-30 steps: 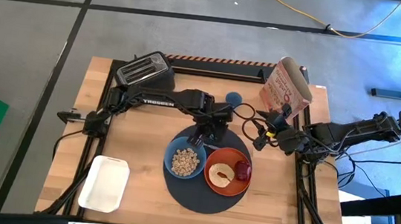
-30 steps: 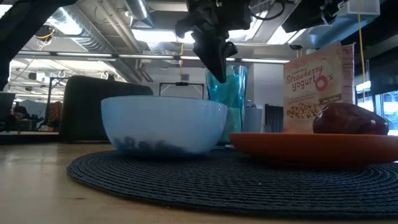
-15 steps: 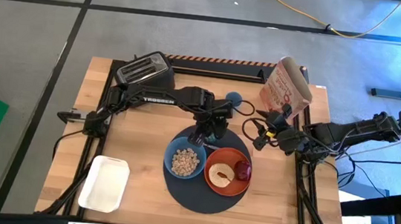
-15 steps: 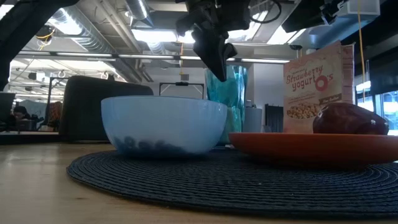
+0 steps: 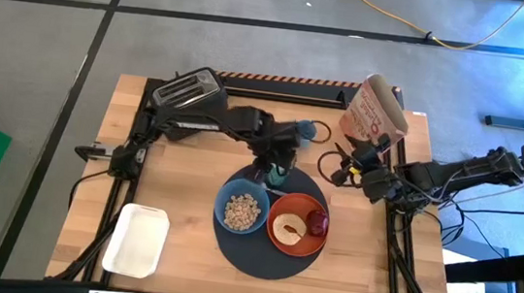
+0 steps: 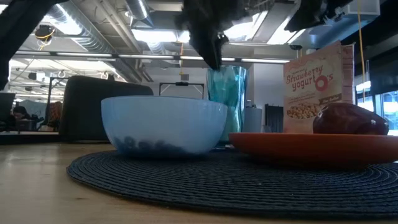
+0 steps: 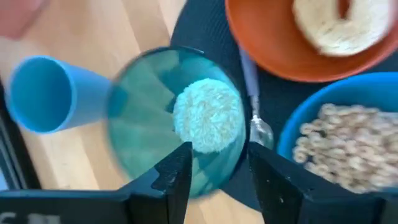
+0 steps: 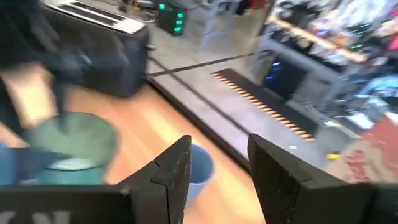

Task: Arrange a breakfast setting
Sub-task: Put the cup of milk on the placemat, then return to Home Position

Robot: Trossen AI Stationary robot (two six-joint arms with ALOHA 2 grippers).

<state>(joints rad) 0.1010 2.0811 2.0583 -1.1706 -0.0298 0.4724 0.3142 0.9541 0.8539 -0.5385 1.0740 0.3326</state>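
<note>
Tall translucent teal glass [image 5: 278,175]: standing on the round woven dark mat [image 5: 231,251], behind the blue cereal bowl [image 5: 242,211]. Left gripper [image 5: 273,158] hovering above, jaws spread; lifting straight avoids tipping. Right gripper [image 5: 340,164] idling beside, jaws spread.

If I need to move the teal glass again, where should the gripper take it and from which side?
Take the teal glass by its rim from straight above, one finger inside the open mouth. It stands upright on the mat, with the bowl and plate close on the near side and the spoon beside its base, so a side approach looks crowded.
</note>
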